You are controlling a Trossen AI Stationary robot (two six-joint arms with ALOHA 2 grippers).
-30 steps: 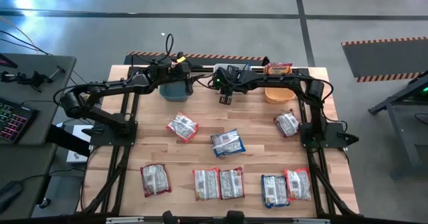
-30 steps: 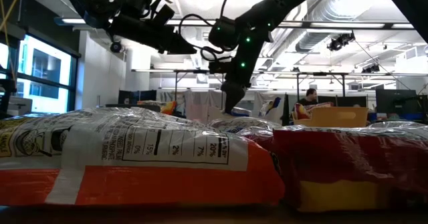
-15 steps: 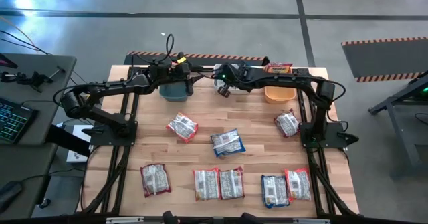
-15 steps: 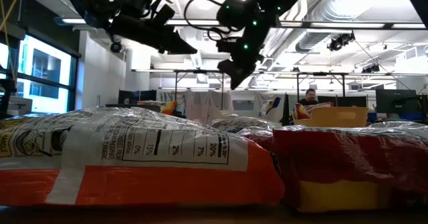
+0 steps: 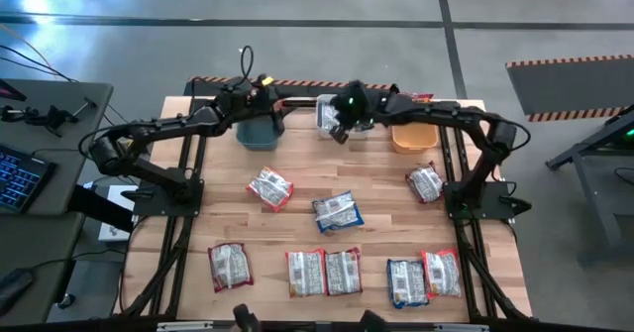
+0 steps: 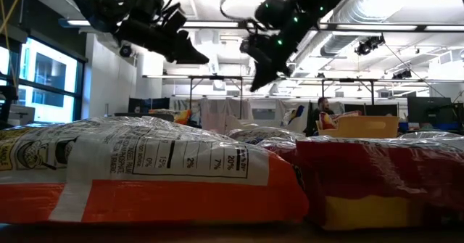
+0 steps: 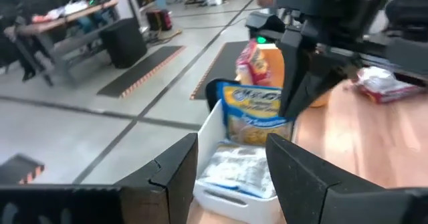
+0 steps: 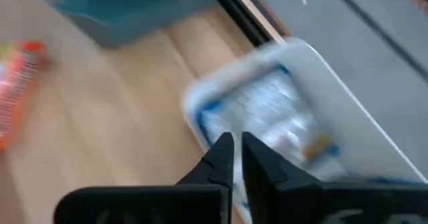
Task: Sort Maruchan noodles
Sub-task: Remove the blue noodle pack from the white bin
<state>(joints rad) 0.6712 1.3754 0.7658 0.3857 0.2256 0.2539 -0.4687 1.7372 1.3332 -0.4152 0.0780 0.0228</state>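
Several Maruchan noodles packets lie flat on the wooden table, silvery backs up, among them one mid-left, one at the middle and a row by the near edge. Blue packets lie in the white bin at the far edge. My right gripper hangs shut and empty above that bin's near rim, slanting down. My left gripper hovers open and empty over the teal bin, pointing nearly level at the white bin.
An orange bin stands to the right of the white one, with an orange packet behind it. More packets lie at right and near right. Bare wood shows between the bins and the packets.
My right gripper has risen from low over the white bin and drawn slightly toward the table's right, tipping from pointing down to slanting. The packets on the table have stayed where they were.
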